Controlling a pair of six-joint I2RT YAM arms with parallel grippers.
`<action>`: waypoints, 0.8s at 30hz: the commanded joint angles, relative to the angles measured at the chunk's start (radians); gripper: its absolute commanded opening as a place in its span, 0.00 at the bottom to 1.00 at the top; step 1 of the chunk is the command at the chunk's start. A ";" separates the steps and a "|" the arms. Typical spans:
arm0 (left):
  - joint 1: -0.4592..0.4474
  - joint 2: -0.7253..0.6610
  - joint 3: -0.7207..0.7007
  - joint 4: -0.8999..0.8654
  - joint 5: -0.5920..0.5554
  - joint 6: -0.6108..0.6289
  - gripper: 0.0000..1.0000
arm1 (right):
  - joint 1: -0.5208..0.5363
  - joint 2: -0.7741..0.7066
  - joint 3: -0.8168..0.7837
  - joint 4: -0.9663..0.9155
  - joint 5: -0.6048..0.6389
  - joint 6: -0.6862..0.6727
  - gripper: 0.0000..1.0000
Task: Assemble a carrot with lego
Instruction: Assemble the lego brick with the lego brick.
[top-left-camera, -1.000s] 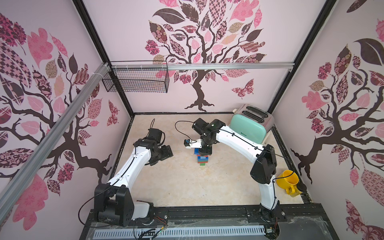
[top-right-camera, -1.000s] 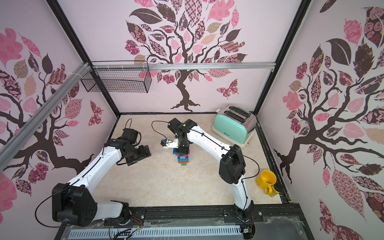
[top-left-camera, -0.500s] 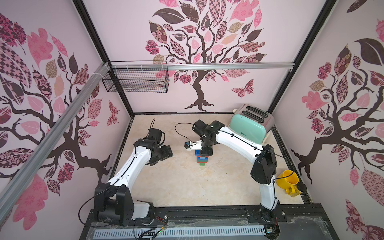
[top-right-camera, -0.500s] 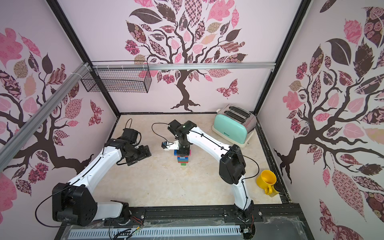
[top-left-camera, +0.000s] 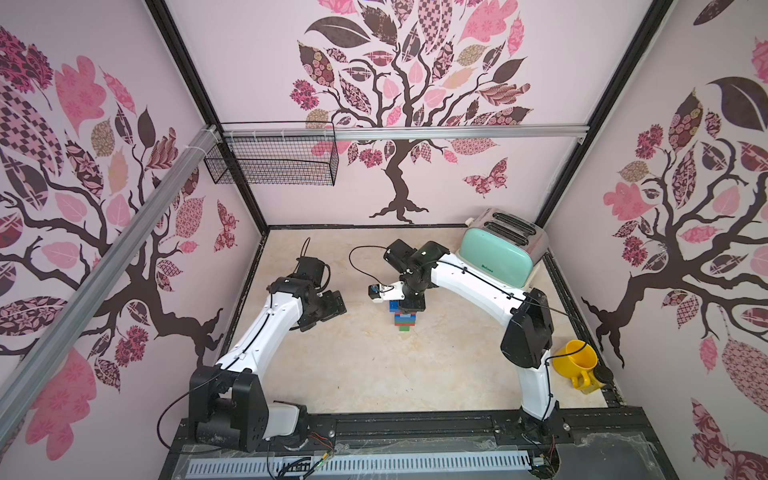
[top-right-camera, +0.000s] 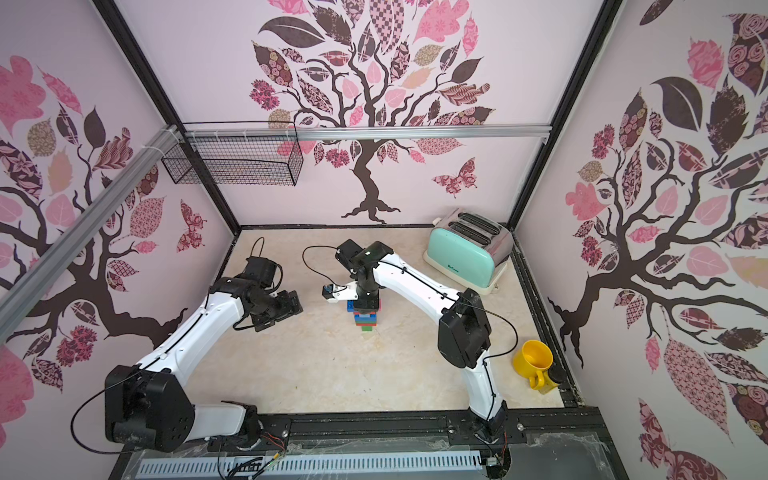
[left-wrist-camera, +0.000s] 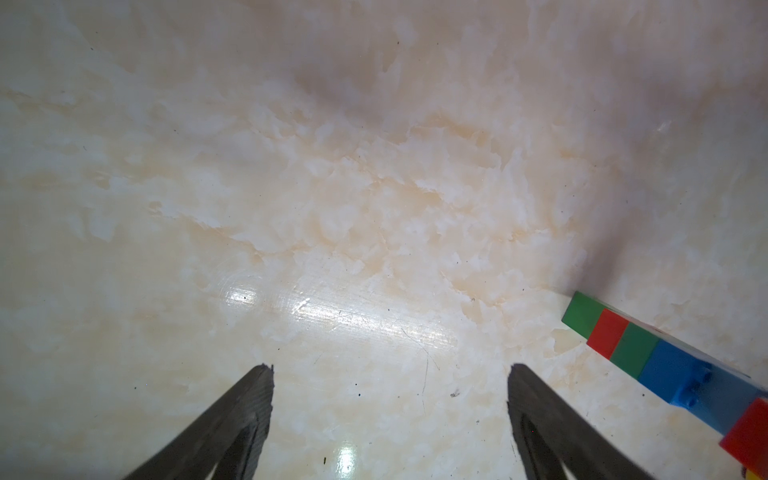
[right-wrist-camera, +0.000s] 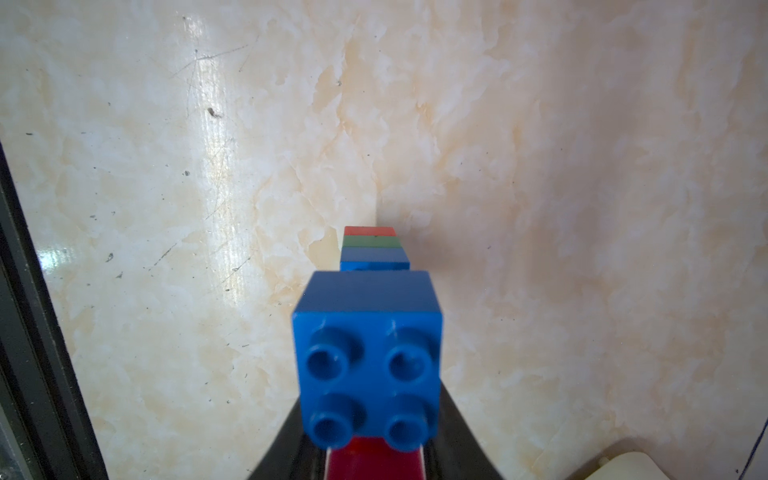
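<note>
The carrot is a lego stack standing on the marble table, green tip down, then red, green and blue layers. My right gripper reaches down over its top and is shut on it. In the right wrist view a red brick sits between the jaws, under a dark blue studded brick. The left wrist view shows the stack leaning, its green end meeting the table. My left gripper hovers open to the left of the stack, over bare table. Both top views show the stack.
A mint toaster stands at the back right. A yellow mug sits by the right wall near the front. A wire basket hangs on the back left rail. Black frame rails border the table.
</note>
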 joint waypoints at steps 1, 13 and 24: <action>0.005 0.003 0.024 -0.003 0.004 0.012 0.90 | 0.009 0.075 -0.012 -0.073 -0.064 0.011 0.00; 0.005 -0.003 0.019 -0.003 0.007 0.011 0.91 | 0.010 0.133 -0.072 -0.069 0.009 0.041 0.00; 0.005 -0.013 0.021 -0.005 -0.006 0.012 0.91 | 0.006 0.147 -0.060 -0.056 0.002 0.036 0.00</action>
